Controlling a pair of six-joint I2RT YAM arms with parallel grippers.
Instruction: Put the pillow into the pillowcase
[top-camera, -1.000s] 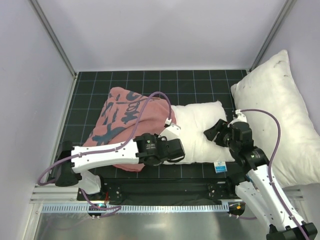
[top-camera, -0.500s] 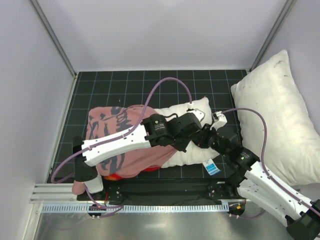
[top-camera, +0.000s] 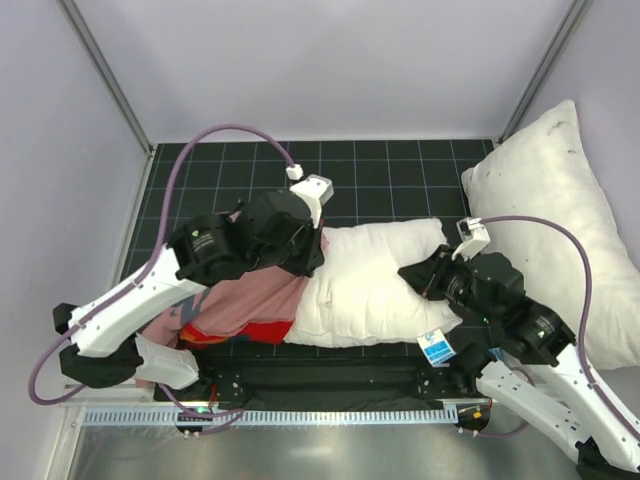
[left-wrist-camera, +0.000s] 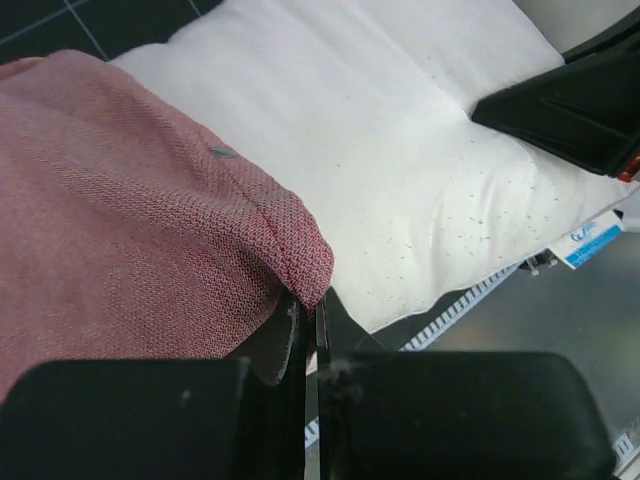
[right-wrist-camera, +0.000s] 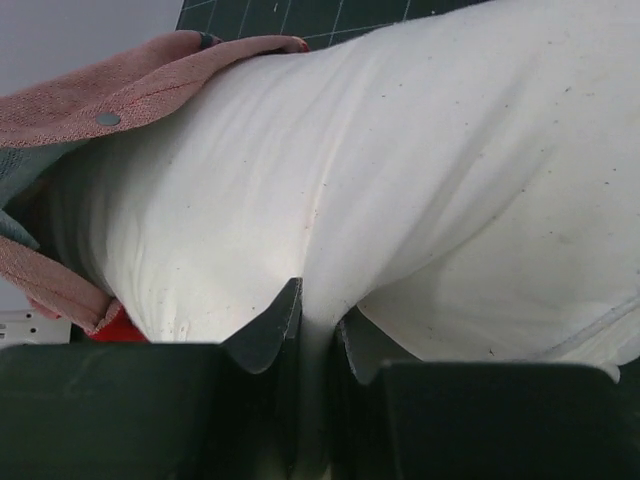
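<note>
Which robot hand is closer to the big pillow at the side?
Right. The right hand grips the small pillow near the big pillow; the left hand holds the pillowcase farther away.

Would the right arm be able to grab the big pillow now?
Probably not yet: the right gripper is shut on the small pillow. The big pillow lies just beside that arm, unblocked.

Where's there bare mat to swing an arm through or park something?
Free: the far strip of mat between back wall and pillow, right of the left arm's cable. Crowded: the middle, where left gripper pinches the pillowcase and right gripper the pillow; the big pillow blocks the right edge.
</note>
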